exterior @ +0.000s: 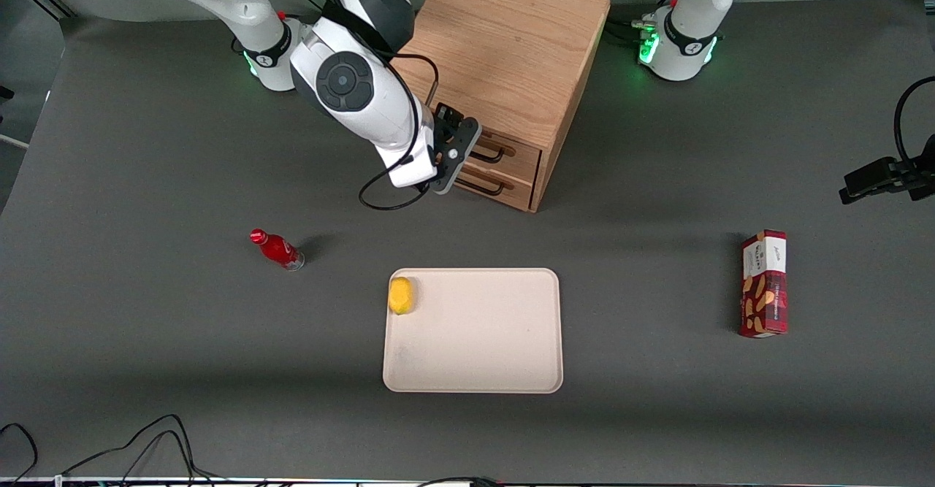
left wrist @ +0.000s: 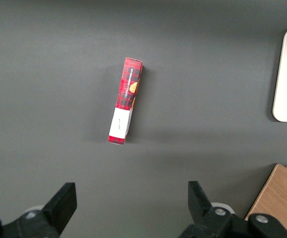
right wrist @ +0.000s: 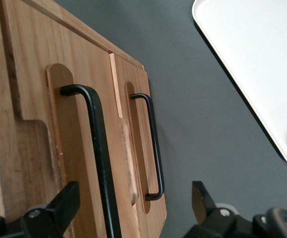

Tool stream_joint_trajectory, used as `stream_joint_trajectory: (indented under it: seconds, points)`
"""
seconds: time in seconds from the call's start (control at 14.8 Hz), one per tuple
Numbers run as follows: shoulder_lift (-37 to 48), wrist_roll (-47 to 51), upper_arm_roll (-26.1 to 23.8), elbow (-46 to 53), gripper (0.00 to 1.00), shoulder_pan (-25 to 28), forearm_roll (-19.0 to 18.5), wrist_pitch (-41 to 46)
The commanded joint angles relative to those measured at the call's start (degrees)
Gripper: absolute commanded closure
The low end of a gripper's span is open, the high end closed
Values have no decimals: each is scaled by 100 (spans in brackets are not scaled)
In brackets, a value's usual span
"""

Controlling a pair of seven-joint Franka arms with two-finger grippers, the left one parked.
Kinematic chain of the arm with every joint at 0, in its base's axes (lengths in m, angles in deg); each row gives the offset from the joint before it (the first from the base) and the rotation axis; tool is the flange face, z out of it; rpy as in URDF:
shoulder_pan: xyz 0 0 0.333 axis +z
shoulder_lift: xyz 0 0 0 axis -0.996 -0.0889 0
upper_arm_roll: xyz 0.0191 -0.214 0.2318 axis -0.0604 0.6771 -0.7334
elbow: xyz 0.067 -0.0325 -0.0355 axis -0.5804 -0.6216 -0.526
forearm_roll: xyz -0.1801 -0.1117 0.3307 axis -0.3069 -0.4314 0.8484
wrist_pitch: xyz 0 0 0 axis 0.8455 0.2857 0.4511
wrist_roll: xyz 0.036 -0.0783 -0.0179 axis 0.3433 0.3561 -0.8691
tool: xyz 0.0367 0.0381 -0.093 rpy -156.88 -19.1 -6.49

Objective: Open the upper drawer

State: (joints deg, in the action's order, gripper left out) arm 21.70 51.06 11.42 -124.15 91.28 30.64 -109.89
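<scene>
The table (exterior: 146, 370) is carrying the wooden cabinet (exterior: 504, 56), whose upper drawer (exterior: 520, 152) is sitting shut above the lower drawer (exterior: 511, 186), while the claw (exterior: 467, 152) is hovering just in front of the cabinet's handles, fingers (right wrist: 64, 203) spread wide, gripping nothing.

Even overhead light, soft shadows beside objects, all views sharp.

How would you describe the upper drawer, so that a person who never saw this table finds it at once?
Find the boxy wooden cabinet standing between the two arm bases. Its front holds two light-oak drawers, each with a black wire handle; the open end effector hovers just in front of them. The upper drawer is the one directly under the cabinet's top, above its matching lower drawer.
</scene>
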Motion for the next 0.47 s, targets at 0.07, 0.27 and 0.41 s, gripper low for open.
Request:
stream_joint_trajectory:
  seconds: [0.07,0.27,0.41]
  points:
    - [187,96,-1,-270,0,4,96,-259]
    - [161,96,-1,-313,0,4,79,-355]
    - [152,96,8,-314,0,-5,44,-382]
